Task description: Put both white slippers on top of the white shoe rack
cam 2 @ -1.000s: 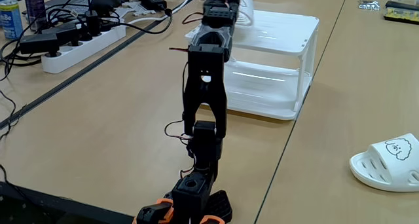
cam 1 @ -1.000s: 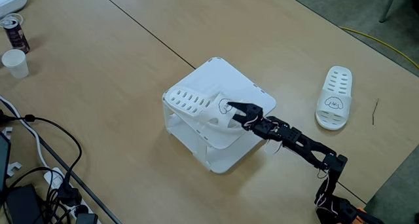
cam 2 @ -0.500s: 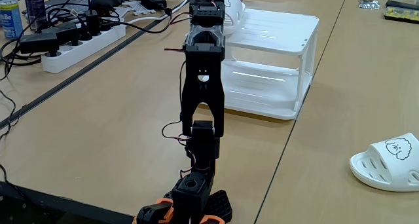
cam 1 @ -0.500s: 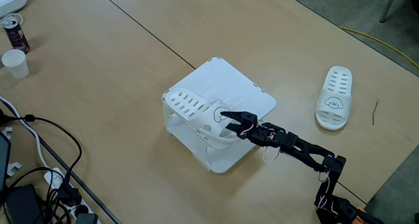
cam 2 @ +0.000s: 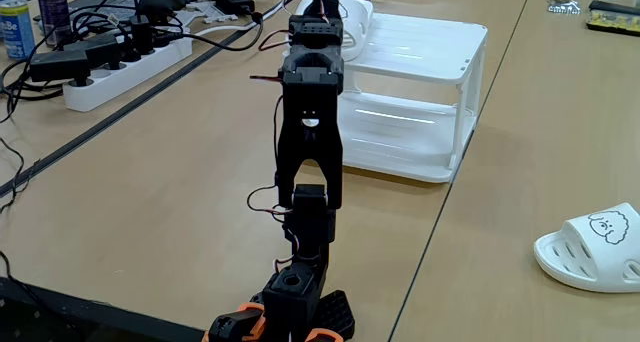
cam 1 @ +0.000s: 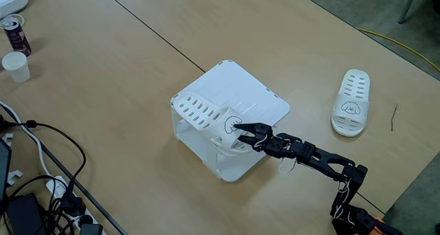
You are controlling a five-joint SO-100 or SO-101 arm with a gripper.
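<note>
closest to me in a fixed view is the arm's base (cam 2: 290, 312) on the table (cam 2: 150, 212), its black links rising straight up the frame and covering the gripper, so from here i cannot tell how the jaws stand. off to the right, the second slipper (cam 2: 592, 247) lies on the table, its far edge cut off by the frame, dog face toward me. beyond the arm stands the white shoe rack (cam 2: 420, 92), top panel and lower shelf both plain, with only a sliver of the first slipper (cam 2: 355, 12) peeking past the arm's upper links.

the other fixed view, from above, gives what that one hides: the gripper (cam 1: 242, 130) is part open at the toe end of the first slipper (cam 1: 206, 115), which lies on the near-left part of the shoe rack (cam 1: 244, 91), its toe end reaching past the rack's edge. the second slipper (cam 1: 351, 102) sits well apart, on the table. far left, a paper cup (cam 1: 15, 65), a can (cam 1: 14, 33) and tangled cables (cam 1: 41, 180), partly cut off.
</note>
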